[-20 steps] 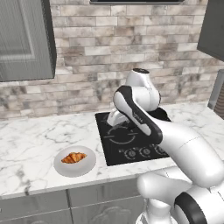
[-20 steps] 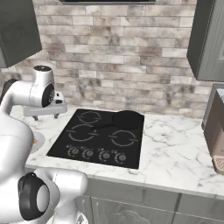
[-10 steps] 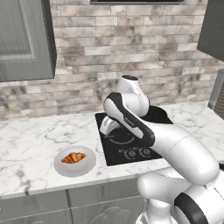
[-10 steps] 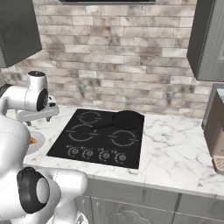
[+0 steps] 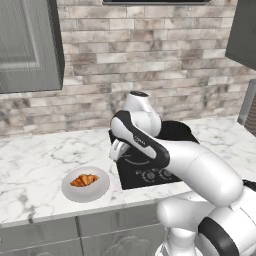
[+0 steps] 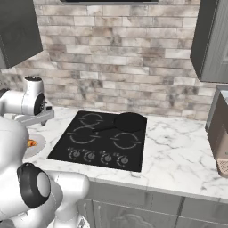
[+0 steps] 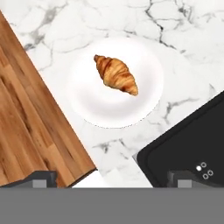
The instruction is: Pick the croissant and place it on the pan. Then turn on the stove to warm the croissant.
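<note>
Over the last second the arm has swung away from above the stove (image 6: 100,142) toward the plate's side of the counter (image 5: 35,165), so that the wrist now hangs over the stove's edge nearest the plate (image 5: 85,183), where a second ago it stood farther back over the burners. The gripper (image 7: 111,177) looks down on the plate from well above; its two dark tips show at the bottom of the hand view, set wide apart with nothing between them. The croissant (image 7: 116,74) lies on the plate (image 7: 87,105), a little off its middle, its length slanting across the hand view. In the left base view the croissant (image 5: 84,180) rests on the pale plate close to the counter's front edge, just beside the stove's corner with the knobs. The plate touches neither the stove nor the counter's front edge. The pan (image 6: 130,121) sits on the back burner of the stove, on the side away from the plate, with its thin handle reaching toward the stove's middle. Knobs (image 6: 99,156) run in a row along the stove's front edge. Wooden floor (image 7: 30,127) shows beyond the counter's front edge in the hand view.
</note>
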